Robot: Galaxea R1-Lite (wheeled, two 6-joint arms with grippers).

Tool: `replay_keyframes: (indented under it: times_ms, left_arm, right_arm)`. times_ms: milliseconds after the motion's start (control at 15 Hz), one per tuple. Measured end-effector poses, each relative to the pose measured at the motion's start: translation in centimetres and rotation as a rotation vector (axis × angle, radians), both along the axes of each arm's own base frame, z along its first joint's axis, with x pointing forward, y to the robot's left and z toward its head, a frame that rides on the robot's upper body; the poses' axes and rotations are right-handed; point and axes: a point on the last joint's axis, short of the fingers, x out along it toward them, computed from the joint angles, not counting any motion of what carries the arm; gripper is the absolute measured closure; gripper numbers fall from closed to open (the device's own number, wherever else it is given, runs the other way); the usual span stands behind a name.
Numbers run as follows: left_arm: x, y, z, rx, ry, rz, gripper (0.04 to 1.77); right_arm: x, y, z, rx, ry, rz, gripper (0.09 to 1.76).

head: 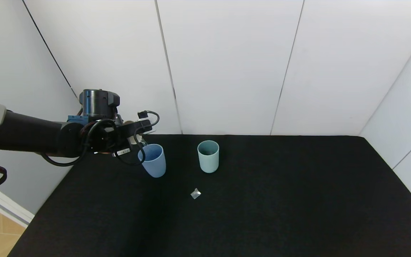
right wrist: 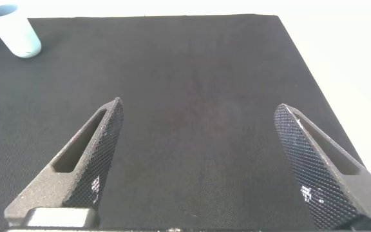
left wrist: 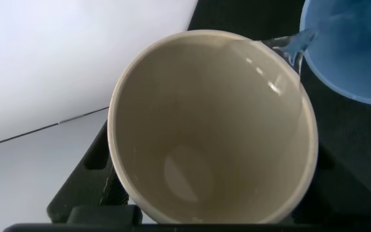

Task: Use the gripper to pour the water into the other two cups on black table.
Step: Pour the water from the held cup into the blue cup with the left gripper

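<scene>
My left gripper (head: pixel 136 134) is shut on a cream-white cup (left wrist: pixel 211 129) and holds it tilted over the light blue cup (head: pixel 152 160) at the back left of the black table (head: pixel 280 200). In the left wrist view a thin stream of water (left wrist: pixel 292 45) runs from the cream cup's lip into the blue cup (left wrist: pixel 353 51). The cream cup looks nearly empty inside. The teal-green cup (head: pixel 208 156) stands upright to the right of the blue one. My right gripper (right wrist: pixel 199 106) is open and empty, held well above the table's right part, and does not show in the head view.
A small crumpled clear scrap (head: pixel 195 193) lies in front of the two cups. White wall panels close the table at the back and on the right. The table's left edge drops to the floor near the left arm.
</scene>
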Motion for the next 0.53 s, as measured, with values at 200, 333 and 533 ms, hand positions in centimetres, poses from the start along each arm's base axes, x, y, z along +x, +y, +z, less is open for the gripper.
replay_keyframes:
  times_ms: [200, 333, 533]
  left_arm:
    - [-0.12, 0.03, 0.11, 0.025, 0.004, -0.011, 0.52]
    - [-0.22, 0.09, 0.18, 0.047, 0.009, -0.021, 0.52]
    - [-0.27, 0.11, 0.41, 0.084, 0.008, -0.032, 0.52]
  right_arm:
    - [0.0, 0.0, 0.0, 0.0, 0.0, 0.0, 0.14]
    - [0.0, 0.0, 0.0, 0.0, 0.0, 0.0, 0.14]
    - [0.0, 0.0, 0.0, 0.0, 0.0, 0.0, 0.14]
